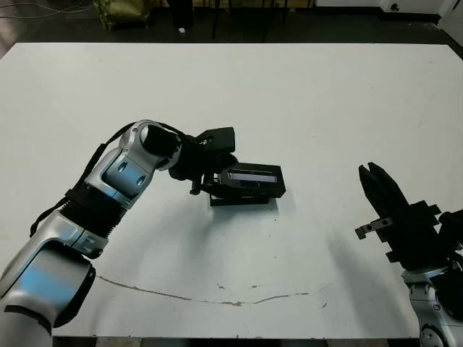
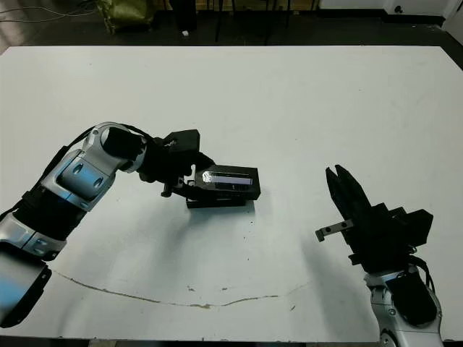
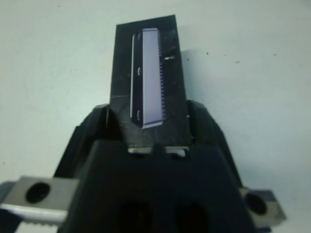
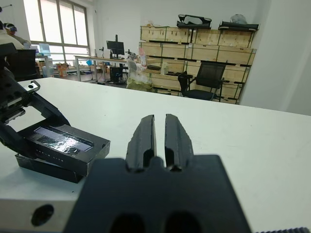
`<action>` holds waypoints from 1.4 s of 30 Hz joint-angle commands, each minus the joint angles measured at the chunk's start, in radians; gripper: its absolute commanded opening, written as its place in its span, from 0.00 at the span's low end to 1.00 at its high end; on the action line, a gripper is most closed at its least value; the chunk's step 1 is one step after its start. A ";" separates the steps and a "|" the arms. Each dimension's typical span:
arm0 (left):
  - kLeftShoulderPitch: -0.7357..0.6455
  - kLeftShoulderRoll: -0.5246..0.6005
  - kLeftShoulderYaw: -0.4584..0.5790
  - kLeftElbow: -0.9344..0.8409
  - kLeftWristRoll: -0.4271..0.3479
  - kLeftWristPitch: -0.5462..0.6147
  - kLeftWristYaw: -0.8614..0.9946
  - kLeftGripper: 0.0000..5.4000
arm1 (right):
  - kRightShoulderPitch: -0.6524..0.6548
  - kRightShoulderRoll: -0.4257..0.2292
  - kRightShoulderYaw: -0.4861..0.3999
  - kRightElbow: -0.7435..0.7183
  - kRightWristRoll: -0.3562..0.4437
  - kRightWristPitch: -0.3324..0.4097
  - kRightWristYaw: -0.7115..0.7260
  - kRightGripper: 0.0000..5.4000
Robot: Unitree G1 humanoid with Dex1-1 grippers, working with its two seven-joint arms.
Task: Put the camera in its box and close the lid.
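Near the middle of the white worktop (image 1: pixel 304 94), the lid (image 1: pixel 249 177) sits on the box (image 1: pixel 242 200), its long axis running left to right and its glossy strip facing up. The left gripper (image 1: pixel 215 182) grasps the lid's left end; the lid seems slightly askew on the box. The right gripper (image 1: pixel 376 181), fingers pressed together and empty, hovers well apart to the right.
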 commanded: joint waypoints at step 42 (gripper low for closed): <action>0.063 0.084 -0.033 0.046 0.036 -0.033 -0.025 0.43 | 0.030 -0.005 0.001 -0.004 0.011 0.010 0.009 0.00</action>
